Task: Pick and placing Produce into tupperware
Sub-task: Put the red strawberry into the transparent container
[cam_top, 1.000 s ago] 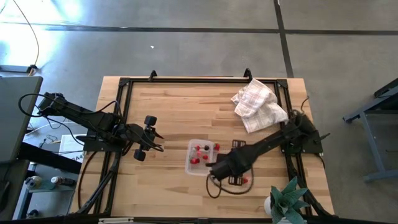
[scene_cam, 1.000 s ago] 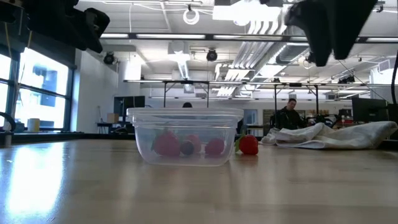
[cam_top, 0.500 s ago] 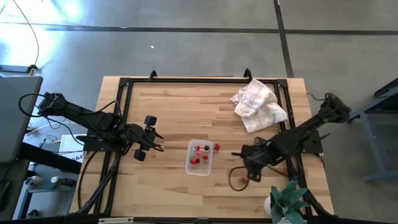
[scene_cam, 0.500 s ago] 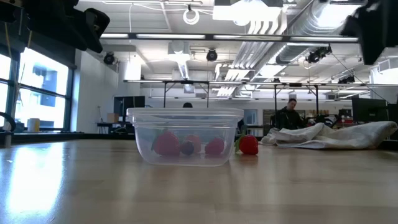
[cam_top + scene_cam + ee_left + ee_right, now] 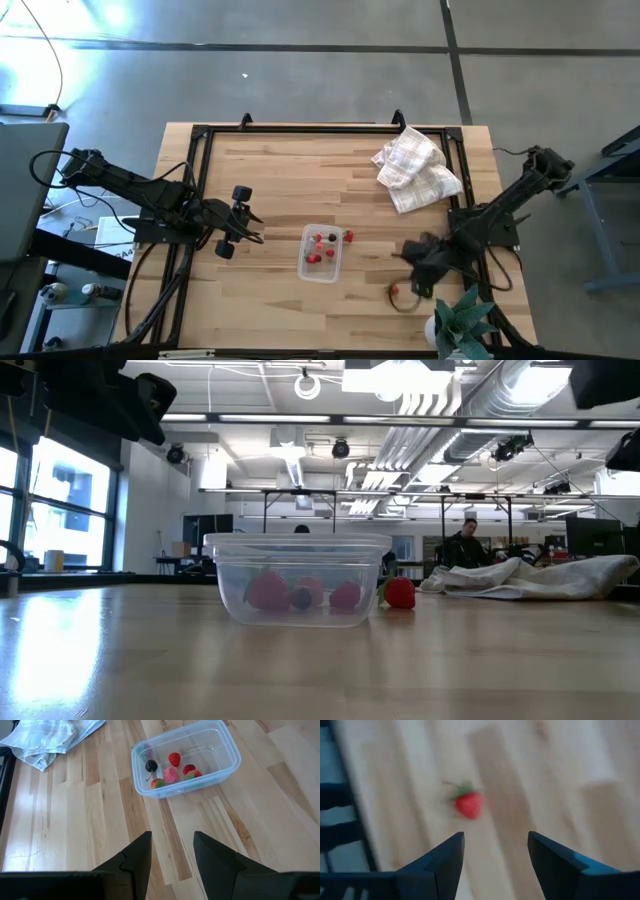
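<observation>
The clear tupperware (image 5: 322,252) stands on the table's middle and holds several red berries and one dark one (image 5: 151,766). A red berry (image 5: 348,237) lies on the wood just outside its right wall, also visible in the low view (image 5: 400,592). Another red berry with a green top (image 5: 393,291) lies near the near edge; it shows ahead of my right gripper (image 5: 496,851), which is open above the wood (image 5: 415,272). My left gripper (image 5: 171,845) is open and waits left of the tupperware (image 5: 245,226).
A white checked cloth (image 5: 415,168) lies crumpled at the far right of the table. A green plant (image 5: 462,320) stands at the near right corner. A black frame (image 5: 300,128) runs around the table. A person (image 5: 465,545) sits far off in the room.
My right arm has drawn back from beside the tupperware toward the table's right edge, and its gripper now hovers near the lone berry by the near edge. The tupperware and berries have stayed in place.
</observation>
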`<action>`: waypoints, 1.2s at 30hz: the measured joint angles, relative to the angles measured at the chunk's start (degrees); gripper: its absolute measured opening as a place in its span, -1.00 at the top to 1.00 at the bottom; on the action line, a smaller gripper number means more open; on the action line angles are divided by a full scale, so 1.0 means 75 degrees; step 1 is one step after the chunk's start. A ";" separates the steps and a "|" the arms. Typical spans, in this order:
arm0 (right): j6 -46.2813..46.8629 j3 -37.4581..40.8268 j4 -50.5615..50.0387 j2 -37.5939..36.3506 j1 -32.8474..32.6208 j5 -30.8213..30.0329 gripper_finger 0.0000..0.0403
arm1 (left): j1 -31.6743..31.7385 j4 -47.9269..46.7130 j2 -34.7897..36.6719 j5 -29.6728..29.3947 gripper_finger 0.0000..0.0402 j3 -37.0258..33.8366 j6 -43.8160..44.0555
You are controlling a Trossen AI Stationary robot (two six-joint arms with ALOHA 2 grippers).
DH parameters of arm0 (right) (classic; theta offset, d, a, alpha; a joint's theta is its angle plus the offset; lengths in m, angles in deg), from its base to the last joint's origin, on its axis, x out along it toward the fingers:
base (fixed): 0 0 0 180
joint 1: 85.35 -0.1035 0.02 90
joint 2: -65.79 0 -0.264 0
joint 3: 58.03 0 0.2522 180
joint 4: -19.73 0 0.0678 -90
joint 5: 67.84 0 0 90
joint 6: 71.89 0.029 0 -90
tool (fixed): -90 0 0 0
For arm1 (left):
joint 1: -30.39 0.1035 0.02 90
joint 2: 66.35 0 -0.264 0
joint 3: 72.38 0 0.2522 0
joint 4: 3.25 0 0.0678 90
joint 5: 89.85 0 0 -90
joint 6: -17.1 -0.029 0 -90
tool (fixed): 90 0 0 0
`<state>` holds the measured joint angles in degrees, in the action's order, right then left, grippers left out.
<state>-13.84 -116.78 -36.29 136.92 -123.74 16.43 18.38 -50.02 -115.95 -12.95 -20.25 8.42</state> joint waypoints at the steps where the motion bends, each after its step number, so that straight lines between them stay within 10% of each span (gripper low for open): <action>1: -0.0177 0.0126 0.0463 0.0004 -0.0125 -0.0015 -0.05 | 0.0000 -0.0001 -0.0001 0.0000 0.32 0.0000 0.0000; 23: -0.3134 0.0981 0.2336 0.0019 -0.0705 -0.0625 -0.05 | 0.0000 -0.0003 -0.0002 0.0001 0.32 0.0000 0.0002; 36: -0.2742 0.0981 0.2718 0.1041 -0.0679 -0.0505 -0.05 | 0.0000 -0.0001 0.0000 0.0001 0.32 0.0000 0.0001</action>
<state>-34.40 -109.42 -15.90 144.73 -128.83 12.64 18.38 -50.03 -115.95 -12.94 -20.25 8.43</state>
